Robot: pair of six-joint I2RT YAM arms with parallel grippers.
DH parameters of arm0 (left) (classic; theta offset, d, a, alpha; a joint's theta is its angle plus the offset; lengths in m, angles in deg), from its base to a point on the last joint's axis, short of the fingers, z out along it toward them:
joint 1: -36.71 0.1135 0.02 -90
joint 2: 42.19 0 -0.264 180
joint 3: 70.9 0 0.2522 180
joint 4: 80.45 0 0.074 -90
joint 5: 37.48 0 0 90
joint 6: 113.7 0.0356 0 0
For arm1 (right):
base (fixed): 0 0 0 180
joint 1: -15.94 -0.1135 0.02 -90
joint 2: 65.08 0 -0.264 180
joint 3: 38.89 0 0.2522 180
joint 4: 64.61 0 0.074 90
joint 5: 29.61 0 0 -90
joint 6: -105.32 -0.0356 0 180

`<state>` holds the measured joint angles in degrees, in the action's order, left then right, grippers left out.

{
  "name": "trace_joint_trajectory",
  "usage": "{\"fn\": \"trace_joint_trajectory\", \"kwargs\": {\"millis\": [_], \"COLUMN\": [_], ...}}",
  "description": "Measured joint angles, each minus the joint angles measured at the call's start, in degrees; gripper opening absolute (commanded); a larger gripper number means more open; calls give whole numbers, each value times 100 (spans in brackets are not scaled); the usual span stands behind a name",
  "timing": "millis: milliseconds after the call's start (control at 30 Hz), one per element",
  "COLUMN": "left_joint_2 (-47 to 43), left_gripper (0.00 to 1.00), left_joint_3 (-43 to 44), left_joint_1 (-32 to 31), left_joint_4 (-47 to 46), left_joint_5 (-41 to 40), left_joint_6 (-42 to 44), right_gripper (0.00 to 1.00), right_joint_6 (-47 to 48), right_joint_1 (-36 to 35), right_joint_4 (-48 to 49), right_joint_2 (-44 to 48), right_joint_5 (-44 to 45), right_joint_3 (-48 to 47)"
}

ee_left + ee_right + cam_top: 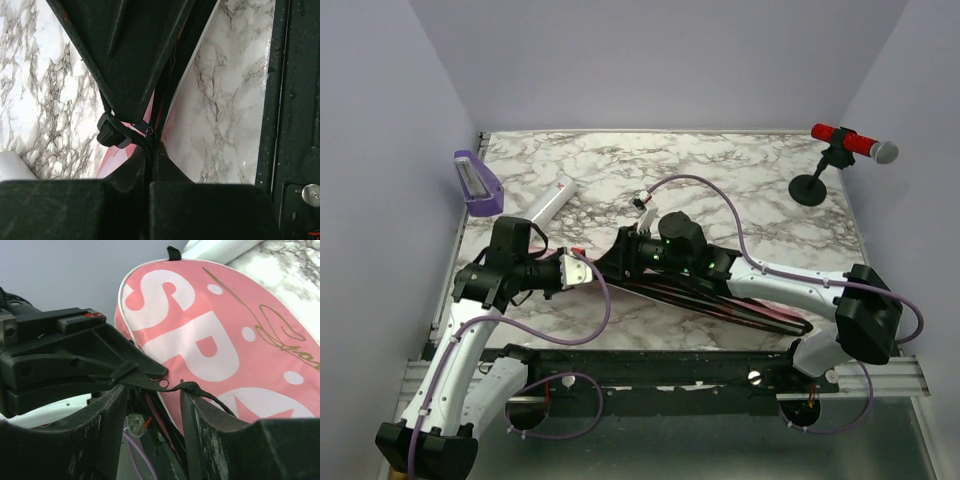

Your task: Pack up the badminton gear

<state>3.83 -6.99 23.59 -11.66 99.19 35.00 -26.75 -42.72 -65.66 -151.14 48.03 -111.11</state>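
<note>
The long pink bag (788,322) with white lettering (210,340) lies at mid-table, mostly under my right arm. My left gripper (588,270) (148,150) is shut on the black strap (145,380) at the bag's zip end. My right gripper (618,254) (152,390) faces it with its jaws apart. The strap lies across their tips and nothing is pinched between them. The white tube (550,203) lies left of the bag. The racket is hidden.
A red microphone (852,145) on a black stand is at the back right. A small purple tray (477,183) leans at the back left wall. The black rail (295,100) runs along the table's near edge.
</note>
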Motion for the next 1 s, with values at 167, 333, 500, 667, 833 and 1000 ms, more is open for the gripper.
{"fn": "trace_joint_trajectory", "kwargs": {"millis": [167,333,500,667,833,1000], "left_joint_2": [-7,-26,-79,-120,-129,-162], "left_gripper": [0,0,0,0,0,0], "left_joint_3": [-4,-4,-9,-9,-9,-9], "left_joint_1": [-24,-42,-50,-50,-50,-50], "left_joint_4": [2,17,127,201,256,352], "left_joint_5": [-22,-59,-66,-70,-105,-131], "left_joint_6": [4,28,109,177,238,326], "right_gripper": [53,53,53,49,44,39], "right_joint_6": [-323,-494,-490,-481,-623,-903], "right_joint_1": [-4,-22,-24,-24,-22,-22], "right_joint_4": [553,767,885,988,1381,1934], "right_joint_2": [-96,-155,-160,-243,-426,-577], "right_joint_5": [-304,-481,-494,-498,-664,-857], "right_joint_3": [151,376,540,542,560,680]}}
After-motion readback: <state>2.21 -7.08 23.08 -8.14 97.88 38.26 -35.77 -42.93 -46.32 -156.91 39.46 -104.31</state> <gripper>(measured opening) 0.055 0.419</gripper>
